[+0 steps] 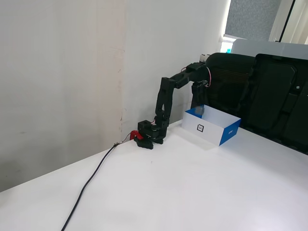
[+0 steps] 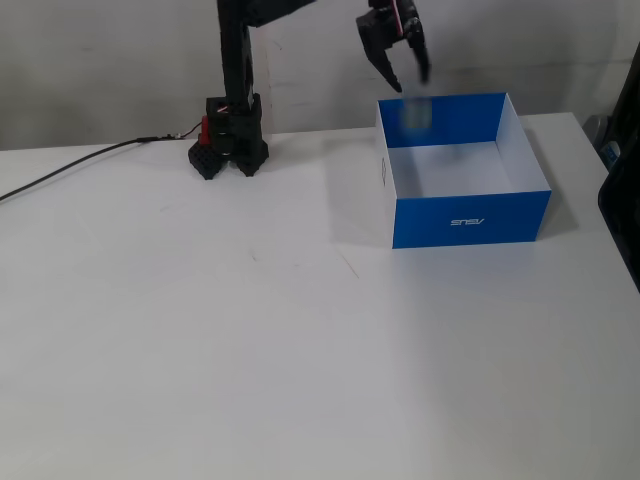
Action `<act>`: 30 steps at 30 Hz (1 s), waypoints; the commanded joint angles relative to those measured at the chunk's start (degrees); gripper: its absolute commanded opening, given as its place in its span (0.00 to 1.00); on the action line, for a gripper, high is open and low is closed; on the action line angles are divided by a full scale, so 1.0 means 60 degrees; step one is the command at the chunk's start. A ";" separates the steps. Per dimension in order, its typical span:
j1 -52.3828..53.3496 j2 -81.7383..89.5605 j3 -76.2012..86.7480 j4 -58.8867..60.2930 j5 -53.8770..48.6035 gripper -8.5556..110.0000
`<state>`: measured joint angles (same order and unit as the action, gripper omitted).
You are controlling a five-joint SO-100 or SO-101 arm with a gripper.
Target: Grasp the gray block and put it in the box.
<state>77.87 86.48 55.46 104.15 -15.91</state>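
Observation:
The box (image 2: pixel 470 220) is blue outside and white inside and stands on the white table right of the arm's base; in a fixed view its white side (image 1: pixel 214 133) bears a small black square mark. My gripper (image 2: pixel 411 80) hangs open over the box's far left corner, fingers pointing down and holding nothing. The gray block (image 2: pixel 415 115) shows as a blurred gray patch just below the fingertips, in mid-air inside the box's outline against its back wall. It also shows in a fixed view (image 1: pixel 198 111) under the gripper (image 1: pixel 199 100).
The arm's base (image 2: pixel 229 146) with a red part stands left of the box. A black cable (image 1: pixel 91 180) runs from it across the table. Large black cases (image 1: pixel 269 91) stand behind the box. A white wall (image 1: pixel 72 72) borders the table.

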 commanded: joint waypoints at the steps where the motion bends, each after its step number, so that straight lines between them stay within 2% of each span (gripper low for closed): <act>1: -0.0264 -0.0088 -0.0923 0.0205 0.0044 0.36; 4: -0.0439 -0.0205 -0.0967 0.0190 0.0044 0.39; 10: -0.0615 -0.0190 -0.1216 0.0308 0.0044 0.39; 16: -0.0952 0.0337 -0.0630 0.0381 0.0044 0.29; 23: -0.1436 0.1274 0.0425 0.0293 0.0161 0.08; 30: -0.3223 0.2798 0.2095 -0.0337 0.0674 0.07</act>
<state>62.84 95.80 66.45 103.80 -12.83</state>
